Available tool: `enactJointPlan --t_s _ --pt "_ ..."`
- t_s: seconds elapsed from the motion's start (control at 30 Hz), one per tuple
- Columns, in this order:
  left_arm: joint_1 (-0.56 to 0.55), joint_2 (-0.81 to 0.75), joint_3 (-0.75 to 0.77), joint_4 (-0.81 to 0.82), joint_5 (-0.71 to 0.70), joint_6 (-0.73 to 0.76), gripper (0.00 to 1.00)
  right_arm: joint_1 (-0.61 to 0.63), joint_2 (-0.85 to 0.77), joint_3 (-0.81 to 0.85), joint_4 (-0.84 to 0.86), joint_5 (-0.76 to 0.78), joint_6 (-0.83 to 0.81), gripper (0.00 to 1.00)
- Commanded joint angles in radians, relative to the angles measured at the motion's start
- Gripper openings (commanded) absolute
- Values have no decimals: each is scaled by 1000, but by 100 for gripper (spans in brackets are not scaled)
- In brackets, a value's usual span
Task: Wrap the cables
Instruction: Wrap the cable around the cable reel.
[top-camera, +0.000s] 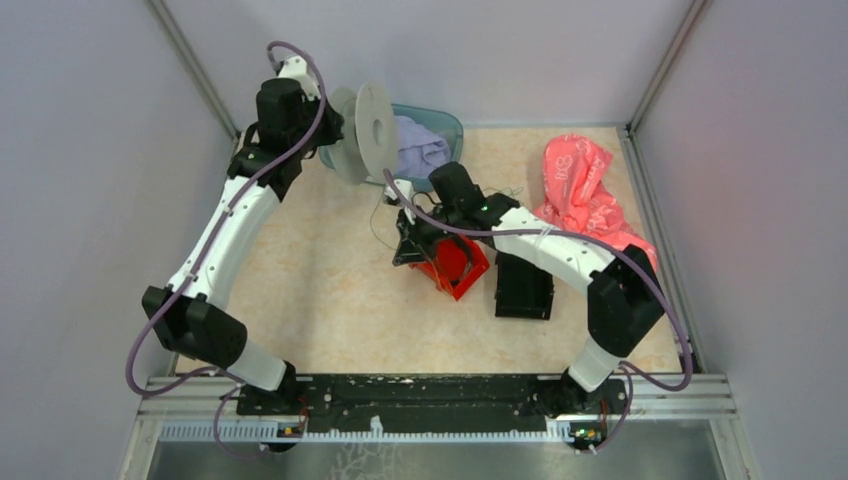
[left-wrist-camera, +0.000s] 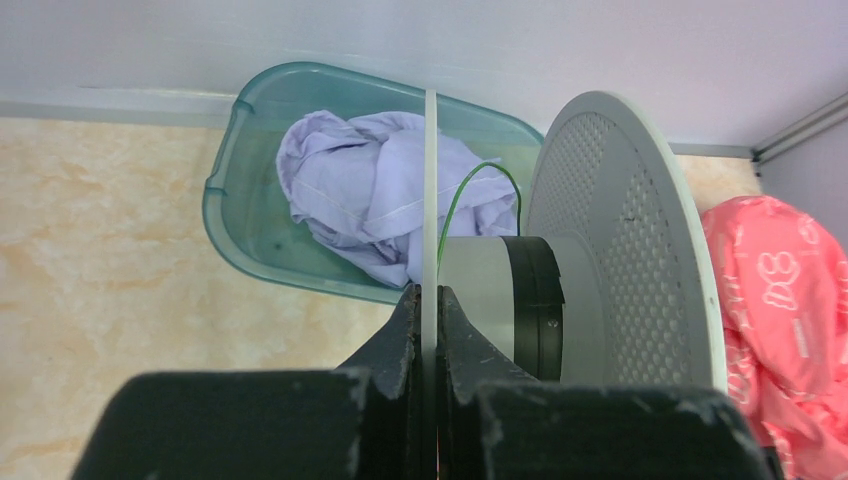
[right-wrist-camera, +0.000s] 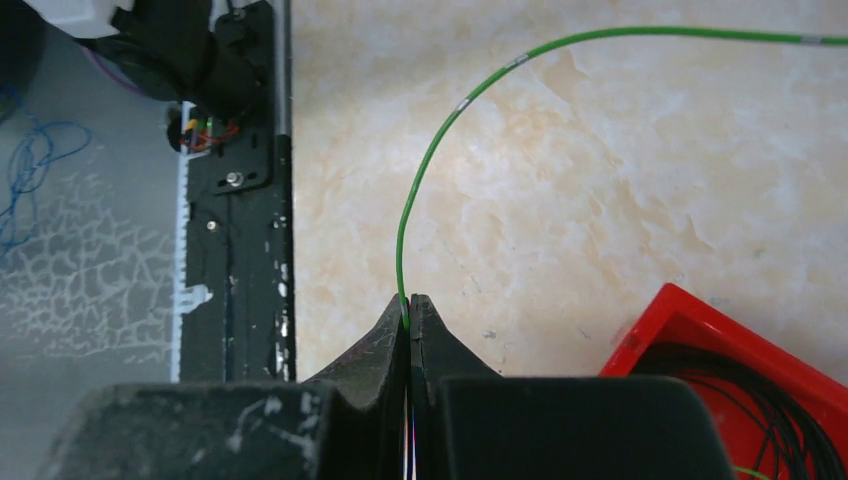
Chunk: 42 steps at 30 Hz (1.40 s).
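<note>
The left gripper (left-wrist-camera: 428, 300) clamps the white spool (left-wrist-camera: 620, 230) by its rim, teal tub (left-wrist-camera: 235, 210) just behind; the right gripper (right-wrist-camera: 408, 305) pinches a green cable (right-wrist-camera: 440, 150) near the red tray (right-wrist-camera: 680, 305).

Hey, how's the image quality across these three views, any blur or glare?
Top external: even soft light, no glare, faint shadows on the table. Left wrist: the left gripper is dark and blurred, the white spool sharp. Right wrist: the right gripper blurred, the green cable crisp.

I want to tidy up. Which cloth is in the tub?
The lilac cloth, bunched inside the teal tub. The pink cloth lies loose on the table.
</note>
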Motion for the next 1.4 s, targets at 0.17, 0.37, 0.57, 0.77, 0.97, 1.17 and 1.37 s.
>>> enactJointPlan --t_s 0.17,0.37,0.57,0.77,0.97,1.17,1.37 --pt "-63 -21 -82 170 -128 130 0 7 -118 184 -94 -111 -14 0" --pt "-123 -53 -172 228 -150 228 0 -57 -129 264 -77 -110 75 0" --pt "-171 -110 -273 267 -123 324 0 -156 -123 321 -24 -92 178 0" --pt "-193 -143 -322 280 -43 394 0 -231 -103 360 18 -46 241 0" --pt "-229 -166 -356 275 -2 488 0 -299 -75 387 61 5 295 0" --pt "-236 -192 -381 259 60 509 0 -368 -35 410 86 38 326 0" --pt "-238 -201 -385 249 120 509 0 -407 -1 414 91 67 323 0"
